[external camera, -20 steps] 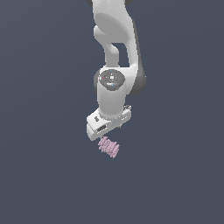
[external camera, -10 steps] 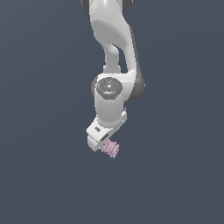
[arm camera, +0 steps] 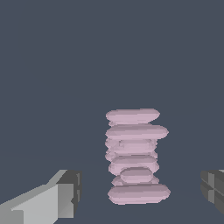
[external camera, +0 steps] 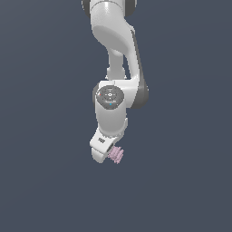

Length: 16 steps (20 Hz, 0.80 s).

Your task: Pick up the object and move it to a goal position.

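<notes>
The object is a small pale pink cluster of short stacked ridges. In the wrist view it stands between my two grey fingertips, with a clear gap on each side. My gripper is open around it and touches it on neither side. In the exterior view the object peeks out at the lower edge of the white hand, and my gripper is tilted over it. The fingers themselves are hidden there by the hand.
Only the plain dark grey-blue background shows around the arm. No other objects, containers or edges are in view.
The arm has lowered and the hand has come down over the object. The object has stayed in nearly the same spot.
</notes>
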Tool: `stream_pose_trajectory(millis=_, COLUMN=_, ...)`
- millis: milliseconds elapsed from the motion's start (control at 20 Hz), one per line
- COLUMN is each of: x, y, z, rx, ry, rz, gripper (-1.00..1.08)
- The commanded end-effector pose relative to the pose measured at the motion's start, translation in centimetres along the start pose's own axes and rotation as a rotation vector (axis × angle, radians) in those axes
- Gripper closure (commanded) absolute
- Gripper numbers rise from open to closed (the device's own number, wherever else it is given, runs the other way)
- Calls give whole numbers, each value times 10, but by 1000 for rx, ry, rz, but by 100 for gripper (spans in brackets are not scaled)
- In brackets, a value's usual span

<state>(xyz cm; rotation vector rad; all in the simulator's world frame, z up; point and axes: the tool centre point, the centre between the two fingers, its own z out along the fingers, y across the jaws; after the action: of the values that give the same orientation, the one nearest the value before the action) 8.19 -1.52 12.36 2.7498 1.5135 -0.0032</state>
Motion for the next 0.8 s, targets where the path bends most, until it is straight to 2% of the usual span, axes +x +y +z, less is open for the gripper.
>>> stream_pose_trajectory(millis=0, x=1, y=2, z=1, rx=1, ry=2, rz=-24, gripper=-92)
stream_pose_trajectory(millis=450, x=1, y=3, z=5, rx=1, ry=3, rz=-36, gripper=-92)
stream_pose_trajectory(millis=750, x=1, y=2, z=34, rx=1, ry=3, rz=-39, gripper=-92)
